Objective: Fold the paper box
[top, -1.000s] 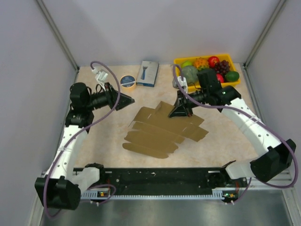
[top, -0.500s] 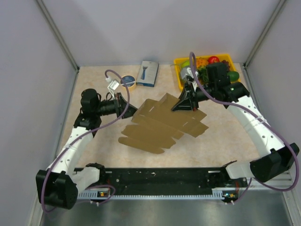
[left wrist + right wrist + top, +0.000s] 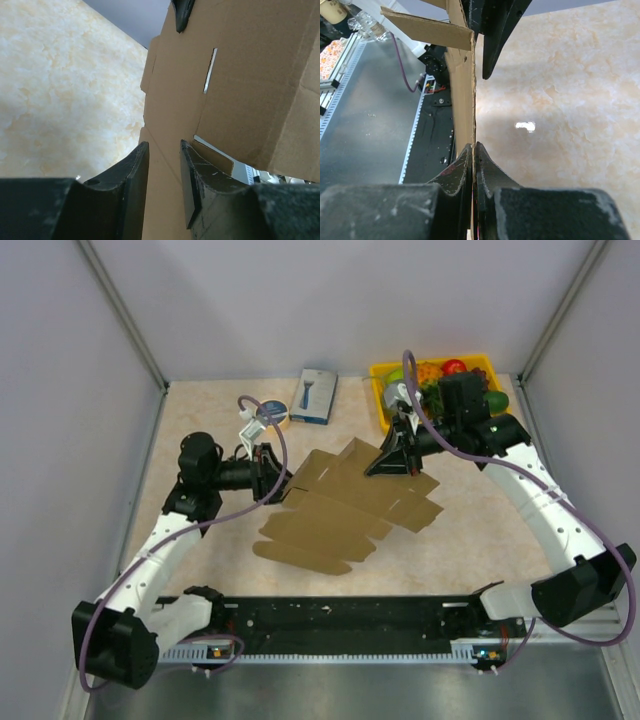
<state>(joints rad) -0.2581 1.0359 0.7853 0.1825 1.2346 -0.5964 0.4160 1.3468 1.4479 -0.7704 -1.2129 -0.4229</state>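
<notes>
Paper box: a plain brown cardboard blank (image 3: 345, 502) with rounded flaps and creases, not yet folded. It is held above the middle of the table (image 3: 480, 540).
Box attitude: the 12-to-1 o'clock part is lifted off the surface. The flaps toward 7 o'clock hang in the air too.
Box markings: the brown faces that show are plain in every view.
Right gripper: it (image 3: 392, 462) is at the blank's 1 o'clock edge, fingers clenched on the cardboard.
Right wrist view: the sheet (image 3: 462, 90) runs edge-on out from between the pinched tips of the gripper (image 3: 473, 147), with a flap bent off toward 9 o'clock.
Left gripper: it (image 3: 275, 475) is at the blank's 9-to-10 o'clock edge, pointing toward 3 o'clock.
Left wrist view: the tips (image 3: 164, 147) stand a little apart. The brown sheet (image 3: 240, 75) shows through the gap, with nothing pinched between them.
Small box: a blue-and-white printed carton (image 3: 315, 395) at 12 o'clock from the blank, apart from it. Its print is too small to read.
Tape: a roll (image 3: 272, 412) at 11 o'clock from the blank, just beside the carton on its 9 o'clock side. Any label is too small to read.
Tray: a yellow one (image 3: 480, 362) at 1-to-2 o'clock from the blank, in the far right corner. It holds fruit, including a red apple (image 3: 454, 367), and is partly hidden by the right arm.
</notes>
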